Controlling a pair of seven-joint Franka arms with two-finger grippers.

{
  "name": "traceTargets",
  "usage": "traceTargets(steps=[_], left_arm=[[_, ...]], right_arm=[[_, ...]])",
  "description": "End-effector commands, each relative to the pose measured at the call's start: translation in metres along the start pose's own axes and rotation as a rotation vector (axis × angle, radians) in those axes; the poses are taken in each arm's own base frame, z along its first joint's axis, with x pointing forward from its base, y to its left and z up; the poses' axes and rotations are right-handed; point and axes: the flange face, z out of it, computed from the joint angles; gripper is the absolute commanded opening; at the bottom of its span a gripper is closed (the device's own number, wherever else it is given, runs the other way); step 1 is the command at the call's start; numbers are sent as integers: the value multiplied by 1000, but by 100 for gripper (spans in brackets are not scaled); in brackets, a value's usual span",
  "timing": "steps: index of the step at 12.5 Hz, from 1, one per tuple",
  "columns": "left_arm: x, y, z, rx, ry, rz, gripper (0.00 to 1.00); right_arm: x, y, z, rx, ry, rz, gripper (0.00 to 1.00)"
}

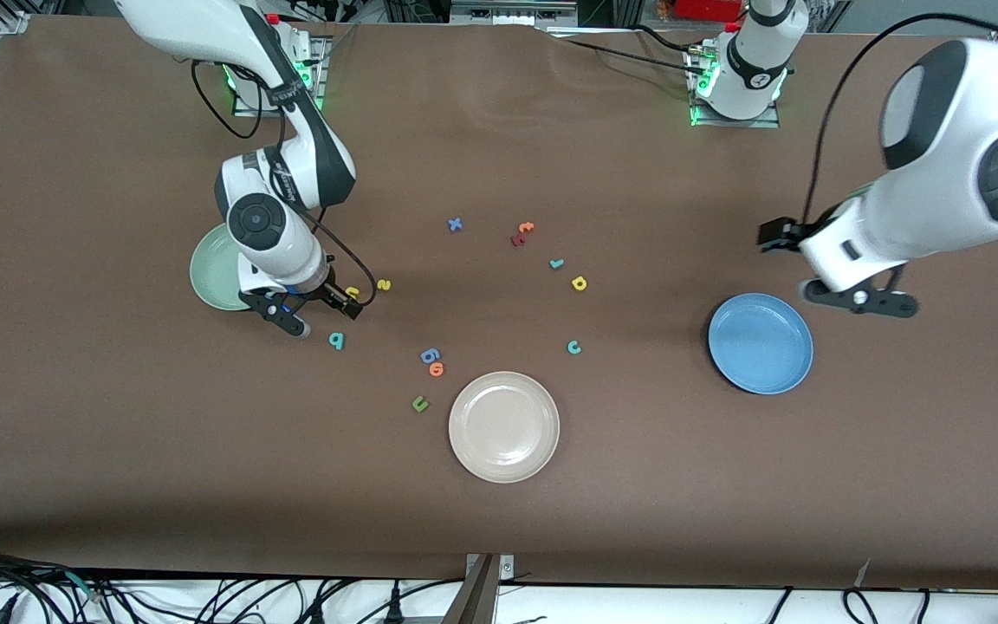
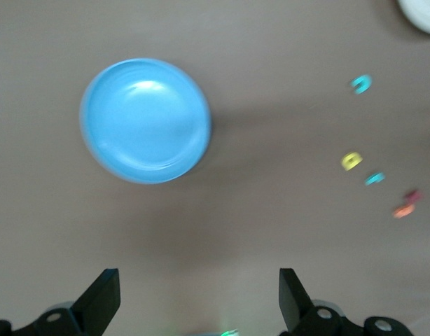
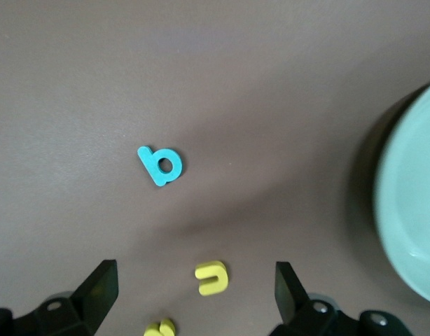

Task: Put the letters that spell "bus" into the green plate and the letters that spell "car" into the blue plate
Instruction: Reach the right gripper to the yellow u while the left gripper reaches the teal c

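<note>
Nearest the camera sits the beige plate (image 1: 503, 425), a bystander here, with a dark green u (image 1: 419, 403), an orange o (image 1: 437, 369) and a blue 6-like letter (image 1: 430, 354) scattered just beside it. No letter has reached a plate yet. Toward the right arm's end of the worktop (image 1: 118, 451), the green plate (image 1: 216, 269) lies empty, and the "bus" set is clustered close by — teal b (image 1: 337, 341), yellow u (image 1: 353, 293), yellow s (image 1: 384, 284) — a short carry, by my judgement. Over that cluster hangs the right claw (image 1: 313, 314), arm bent down steeply from its base, fingers spread wide and holding nothing; its wrist view shows the u between the fingertips, the likely first pick. Mid-worktop lie the teal c (image 1: 574, 347), yellow a (image 1: 580, 282) and teal r (image 1: 556, 263), well apart from the blue plate (image 1: 760, 342). Above that plate's farther edge the left claw (image 1: 854, 297) is on the move — wide open too, empty, wrist pointing down.
</note>
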Motion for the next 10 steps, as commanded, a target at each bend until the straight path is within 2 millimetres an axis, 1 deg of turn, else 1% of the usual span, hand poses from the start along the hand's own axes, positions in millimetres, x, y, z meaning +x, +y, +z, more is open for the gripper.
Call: traceTargets(steps=[1,4,5,6,8,9,10], left_arm=[[23,46,28,-23,23,-64,100],[46,99,66,-44,79,-132,100],[52,113,79,-45,95,-145,100],[60,124,93,-48,115,-145,100],[76,140,119,-92,144,-150,100],[82,148,133,-103,156,-149,100],[87,160,149,-102,169,-158,100]], right_arm=[[-12,-2,19,16,-8,25,99],[-21,-1,28,12,-40,26,99],[-22,2,30,6,-44,20,99],[-23,4,33,-2,-49,8,99],[-25,10,39,-14,-58,-46,98],[-26,13,42,-20,-62,-56,96],[-25,13,42,-19,-62,-56,90]])
